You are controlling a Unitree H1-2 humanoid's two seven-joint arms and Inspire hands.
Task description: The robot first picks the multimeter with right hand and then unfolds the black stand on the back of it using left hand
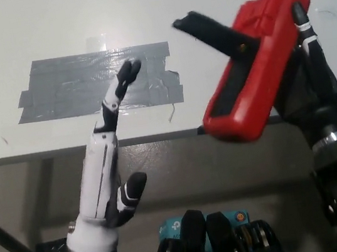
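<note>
I could read no text, label, brand or number anywhere. The red multimeter [255, 68] showed me only its back, with nothing legible on the casing or its black stand [211, 31], and the grey tape patch [86, 84] on the desk [14, 28] carried no writing.
</note>
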